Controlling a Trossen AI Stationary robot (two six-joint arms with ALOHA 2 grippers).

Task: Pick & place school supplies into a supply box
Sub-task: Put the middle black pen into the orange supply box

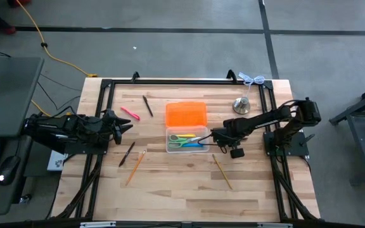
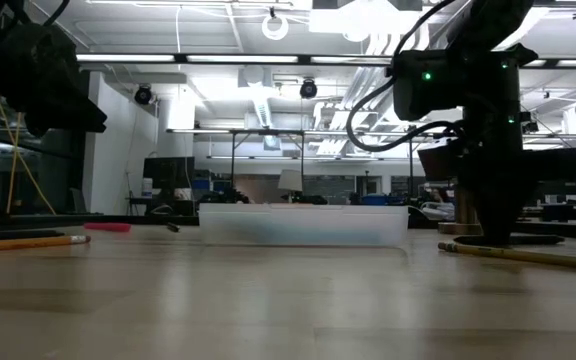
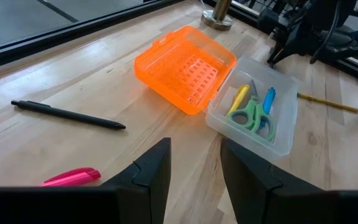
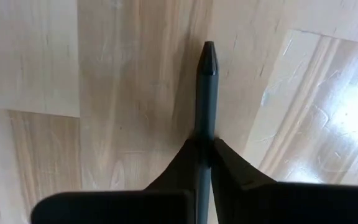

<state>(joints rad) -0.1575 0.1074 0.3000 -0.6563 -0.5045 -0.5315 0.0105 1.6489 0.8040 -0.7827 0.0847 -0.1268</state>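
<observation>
A dark pen (image 4: 206, 93) is clamped in the right gripper (image 1: 215, 137), just beside the supply box (image 1: 187, 140) on the desk (image 1: 170, 183). The left gripper (image 1: 120, 125) is held apart, well off from it.

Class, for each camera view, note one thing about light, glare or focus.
High view: even light, all sharp. Low view: bright ceiling lights behind, arms in silhouette, near table blurred. Left wrist view: soft sheen on the wood. Right wrist view: strong glare beside the dark pen.

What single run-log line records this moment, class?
right gripper: shut on dark pen, beside supply box | left gripper: open, waiting at table's left | box holds scissors | pencils still out
</observation>
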